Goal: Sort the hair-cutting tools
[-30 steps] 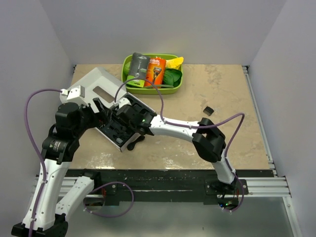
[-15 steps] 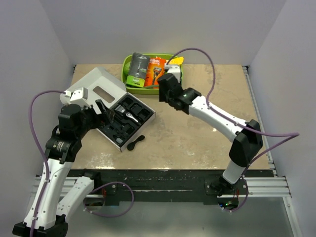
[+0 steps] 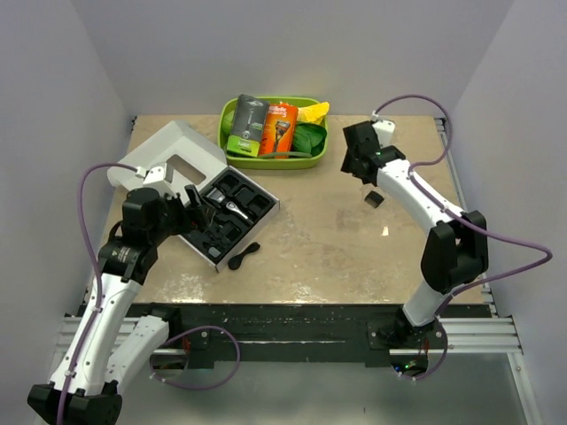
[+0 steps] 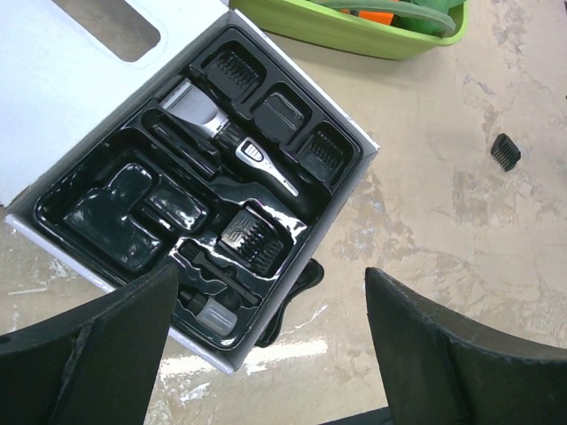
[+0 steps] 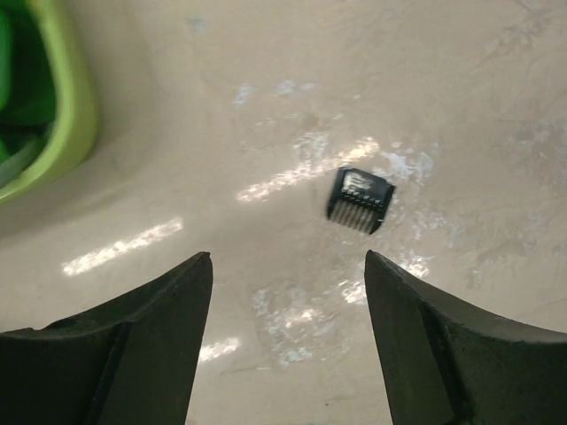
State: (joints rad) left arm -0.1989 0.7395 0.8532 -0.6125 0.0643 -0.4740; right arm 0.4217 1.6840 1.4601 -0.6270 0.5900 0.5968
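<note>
Top external view puts my left jaws (image 3: 190,200) at the left of the worktop (image 3: 354,257), over the near left edge of the open white case (image 3: 173,149). They stand wide apart with nothing between them (my left wrist camera shows both fingers (image 4: 97,345) spread over the case). The case's black moulded tray (image 4: 97,212) lies open. The slim black hair clipper (image 4: 226,142) rests diagonally in its long pocket, silver blade head toward the raised lid. The small black curved piece (image 3: 244,256) lies on the worktop against the tray's near corner, outside the case.

Further back, near the middle, the green basket (image 3: 232,156) holds the grey-and-green razor package (image 3: 248,124) and the orange razor package (image 3: 281,128), side by side.

On the right, the small black guide comb (image 5: 361,201) lies alone on the bare worktop, well apart from the case. My right jaws (image 5: 285,257) hang above and just beside it, also spread and holding nothing; the comb touches neither finger.
</note>
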